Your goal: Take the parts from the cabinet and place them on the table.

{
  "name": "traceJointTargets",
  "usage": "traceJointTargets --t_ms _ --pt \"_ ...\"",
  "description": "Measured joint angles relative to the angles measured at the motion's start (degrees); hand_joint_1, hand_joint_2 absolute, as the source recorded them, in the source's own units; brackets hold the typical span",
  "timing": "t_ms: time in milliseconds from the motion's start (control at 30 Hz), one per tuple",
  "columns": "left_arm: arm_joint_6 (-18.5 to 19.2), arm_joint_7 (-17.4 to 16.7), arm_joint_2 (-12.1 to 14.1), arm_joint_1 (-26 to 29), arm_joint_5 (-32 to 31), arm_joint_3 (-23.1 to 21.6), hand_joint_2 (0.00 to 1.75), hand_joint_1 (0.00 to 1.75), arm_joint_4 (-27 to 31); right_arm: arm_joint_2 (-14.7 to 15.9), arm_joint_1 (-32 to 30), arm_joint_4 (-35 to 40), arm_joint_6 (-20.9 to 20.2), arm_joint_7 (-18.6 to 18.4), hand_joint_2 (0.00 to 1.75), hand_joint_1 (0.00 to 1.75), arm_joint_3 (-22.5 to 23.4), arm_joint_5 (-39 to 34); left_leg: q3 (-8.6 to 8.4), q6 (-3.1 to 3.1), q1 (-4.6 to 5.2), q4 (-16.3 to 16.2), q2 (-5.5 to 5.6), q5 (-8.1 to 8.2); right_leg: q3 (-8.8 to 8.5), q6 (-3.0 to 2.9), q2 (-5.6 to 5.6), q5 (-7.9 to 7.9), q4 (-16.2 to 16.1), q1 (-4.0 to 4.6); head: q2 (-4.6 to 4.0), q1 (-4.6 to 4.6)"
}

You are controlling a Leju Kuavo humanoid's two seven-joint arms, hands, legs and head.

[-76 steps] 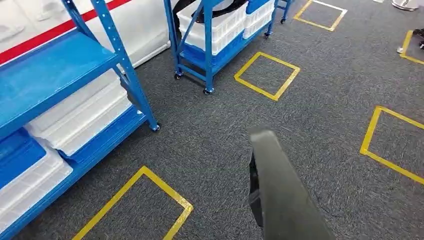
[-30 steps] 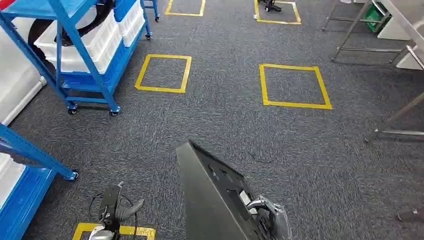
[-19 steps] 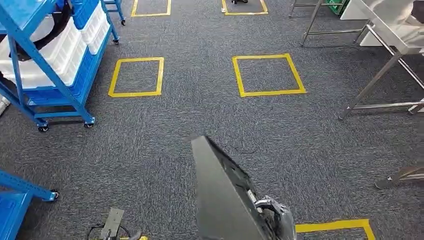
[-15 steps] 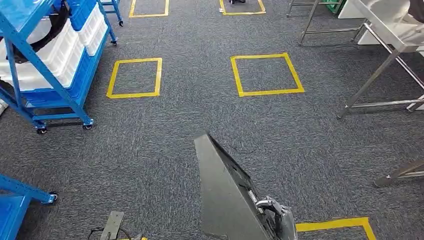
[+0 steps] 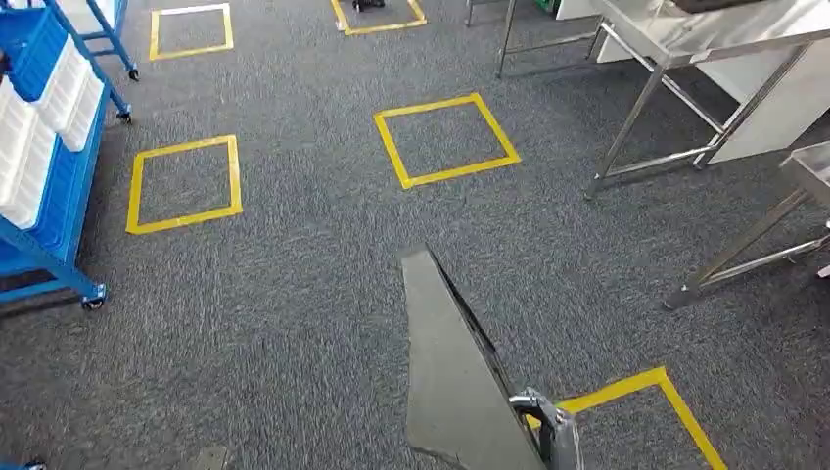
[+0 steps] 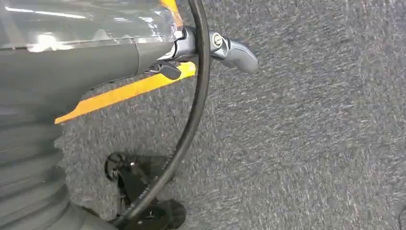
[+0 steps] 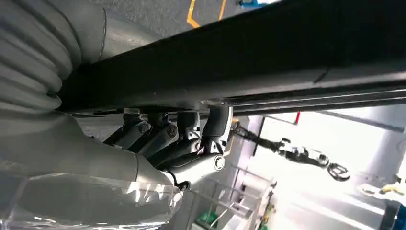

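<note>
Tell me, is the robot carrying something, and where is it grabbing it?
Yes. The right robot hand grips a dark grey flat part along its near edge, fingers curled under it. The left robot hand holds nothing.

My head view is evenly lit from overhead, with soft, faint shadows on the grey carpet (image 5: 294,294) and slight softness toward the edges. The left wrist view has glare on the clear plastic wrap (image 6: 86,21), and the carpet near it looks smeared. In the right wrist view the bright background (image 7: 325,163) is blown out, while the dark panel (image 7: 268,57) sits underexposed.
</note>
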State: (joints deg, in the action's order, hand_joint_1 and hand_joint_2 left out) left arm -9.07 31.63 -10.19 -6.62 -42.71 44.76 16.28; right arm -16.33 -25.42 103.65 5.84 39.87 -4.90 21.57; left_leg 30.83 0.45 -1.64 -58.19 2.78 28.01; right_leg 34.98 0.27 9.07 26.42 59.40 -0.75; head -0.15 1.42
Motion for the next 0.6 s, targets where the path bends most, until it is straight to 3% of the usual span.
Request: traceJointTargets --t_ms 33,67,100,133,167,200,233,267,300,333,367,467,500,533,567,600 --pt "-0.02 0.02 0.07 -0.07 0.00 0.11 1.75 0.00 0.00 -0.04 -0.12 0.15 0.13 0.02 1.75 1.75 0.00 0.00 -0.13 0.39 0.18 0.31 -0.63 -0.13 0.62 0.08 -3.71 1.23 1.50 0.44 0.00 -0.04" --pt "-0.02 0.05 0.11 -0.02 0.00 0.28 1.75 0.00 0.00 -0.04 -0.01 0.26 0.15 0.02 1.75 1.75 0.00 0.02 -0.20 0.64 0.34 0.46 -1.51 -0.21 2.32 0.34 -6.62 3.48 4.89 0.50 0.00 0.00" --pt "-0.02 0.04 0.15 0.14 0.00 0.44 1.75 0.00 0.00 -0.04 0.11 0.26 0.17 0.02 1.75 1.75 0.00 0.02 -0.16 0.66 0.55 0.44 -2.48 -0.20 4.44 0.57 -7.98 5.70 9.19 0.40 0.00 -0.02" --pt "0.06 0.09 0.22 0.33 -0.02 0.63 1.75 0.00 0.00 -0.07 0.13 0.26 0.17 0.02 1.75 1.75 0.00 0.02 -0.15 0.72 0.71 0.43 -3.52 -0.12 6.60 0.71 -8.56 7.46 13.50 0.28 0.00 -0.02" --pt "0.43 0.15 0.28 0.38 -0.13 0.72 1.75 0.00 0.00 -0.04 0.05 0.28 0.24 0.02 1.75 1.75 0.00 0.02 -0.14 0.77 0.77 0.41 -4.51 -0.04 8.03 0.80 -8.75 8.12 16.29 0.20 0.00 0.00" --pt "1.05 0.28 0.33 0.34 -0.41 0.77 1.75 0.00 -0.02 -0.04 -0.10 0.28 0.37 0.02 1.75 1.75 0.02 0.04 -0.17 0.72 0.78 0.40 -5.41 0.05 8.05 0.83 -8.80 7.37 16.30 0.12 0.00 -0.02" --pt "1.53 0.44 0.37 0.23 -0.48 0.77 1.75 0.00 -0.02 -0.04 -0.15 0.31 0.42 0.02 1.75 1.75 0.02 0.11 -0.28 0.61 0.78 0.41 -6.18 0.16 6.62 0.79 -8.94 5.40 13.58 0.05 0.00 -0.02" --pt "2.17 0.61 0.42 0.10 -0.55 0.77 1.75 0.00 -0.02 -0.04 -0.15 0.41 0.48 0.02 1.75 1.75 0.02 0.24 -0.48 0.47 0.78 0.41 -6.88 0.30 4.11 0.65 -9.43 3.05 9.11 0.06 0.00 -0.02" --pt "2.56 0.72 0.44 -0.03 -0.70 0.77 1.75 0.00 -0.02 -0.04 -0.16 0.66 0.55 0.02 1.75 1.75 0.02 0.33 -0.73 0.25 0.79 0.41 -7.47 0.45 1.09 0.40 -10.75 0.90 3.90 0.15 0.00 -0.02" --pt "2.93 0.81 0.46 -0.10 -0.85 0.77 1.75 0.00 -0.02 -0.04 -0.09 0.94 0.57 0.02 1.75 1.75 0.02 0.39 -1.12 -0.03 0.83 0.42 -8.06 0.65 -1.33 -0.01 -13.70 0.64 -0.60 0.54 0.00 0.00" --pt "2.97 0.81 0.50 -0.15 -0.85 0.79 1.75 0.00 -0.02 -0.04 -0.03 1.07 0.57 0.00 1.75 1.75 0.02 0.42 -1.29 -0.45 1.16 0.36 -8.59 0.89 -1.50 -0.34 -14.06 0.68 -0.80 0.96 0.00 0.00" --pt "3.69 0.79 0.59 -0.38 -0.39 0.85 1.75 0.00 -0.02 -0.04 -0.21 1.49 0.83 0.00 1.75 1.75 -0.02 0.44 -1.91 -1.30 0.96 0.80 -10.26 0.97 -1.10 -0.96 -11.77 0.61 -0.87 1.39 0.00 0.00" --pt "3.93 0.92 0.57 -0.58 0.11 0.85 1.75 0.00 -0.02 -0.07 -0.25 1.75 1.18 0.00 1.75 1.75 -0.09 0.50 -2.23 -1.75 1.06 0.99 -10.98 1.26 -1.69 -1.44 -10.91 0.24 -1.63 0.90 0.00 0.00" --pt "4.00 1.01 0.61 -0.69 0.28 0.94 1.75 0.00 -0.02 -0.07 -0.41 1.95 1.49 0.02 1.75 1.75 -0.15 0.52 -2.15 -1.96 0.61 -0.07 -8.19 2.14 -1.99 -1.71 -10.48 -0.04 -2.06 0.59 0.00 0.00" --pt "4.11 1.09 0.61 -0.75 0.68 1.18 1.75 0.00 -0.02 -0.07 -0.31 2.10 1.70 0.00 1.75 1.75 -0.22 0.50 -0.96 -1.99 0.58 -2.87 -5.38 4.12 -2.05 -2.05 -9.92 -0.16 -2.16 0.47 0.00 0.04" --pt "4.26 1.11 0.63 -0.61 0.76 1.40 1.75 0.00 -0.04 -0.09 -0.09 2.10 1.77 -0.11 1.75 1.75 -0.26 0.42 0.95 -2.12 0.52 -6.88 -3.96 6.26 -1.99 -2.24 -9.61 -0.14 -2.16 0.45 0.00 0.00"
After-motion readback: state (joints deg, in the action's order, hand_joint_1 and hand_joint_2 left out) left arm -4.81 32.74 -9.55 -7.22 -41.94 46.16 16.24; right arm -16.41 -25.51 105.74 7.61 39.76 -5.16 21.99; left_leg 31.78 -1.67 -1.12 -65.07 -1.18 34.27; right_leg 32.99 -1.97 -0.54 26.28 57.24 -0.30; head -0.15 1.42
